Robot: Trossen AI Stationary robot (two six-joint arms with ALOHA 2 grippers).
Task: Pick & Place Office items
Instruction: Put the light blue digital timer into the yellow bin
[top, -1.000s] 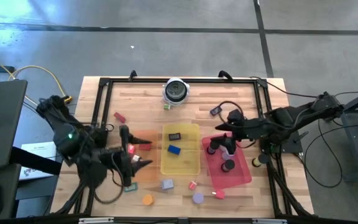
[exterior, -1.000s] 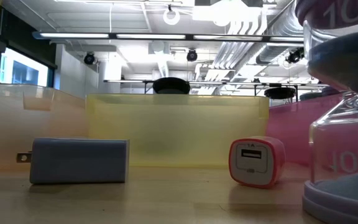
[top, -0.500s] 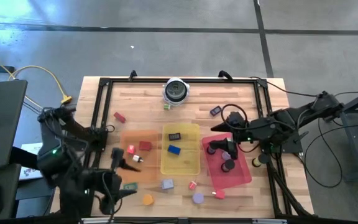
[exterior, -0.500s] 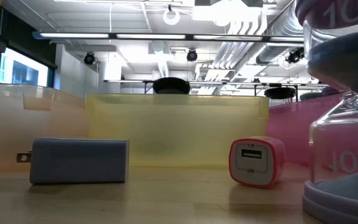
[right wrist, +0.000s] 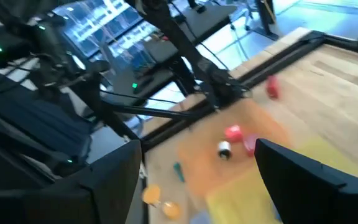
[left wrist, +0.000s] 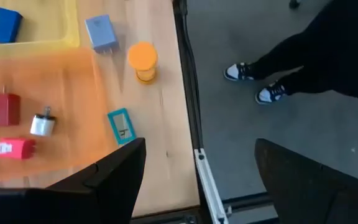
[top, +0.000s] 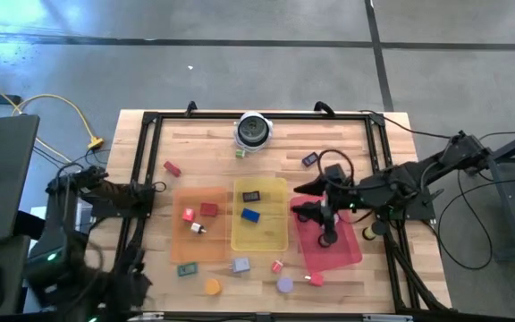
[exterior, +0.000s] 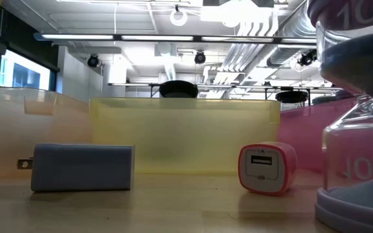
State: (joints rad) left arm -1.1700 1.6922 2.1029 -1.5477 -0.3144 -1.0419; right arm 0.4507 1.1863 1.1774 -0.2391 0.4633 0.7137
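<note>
The left gripper (left wrist: 194, 177) had pulled back off the orange tray (top: 206, 254), open and empty, while the open, empty right gripper (top: 304, 200) stood nearest the black disc (top: 327, 239) in the pink tray (top: 351, 253).

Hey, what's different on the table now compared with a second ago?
The left arm has pulled back off the orange tray toward the table's left edge and front corner; its gripper now hangs open over the table's edge, holding nothing. The right gripper, jaws open, has shifted slightly over the red tray. The office items on the table and in the trays look unmoved.
</note>
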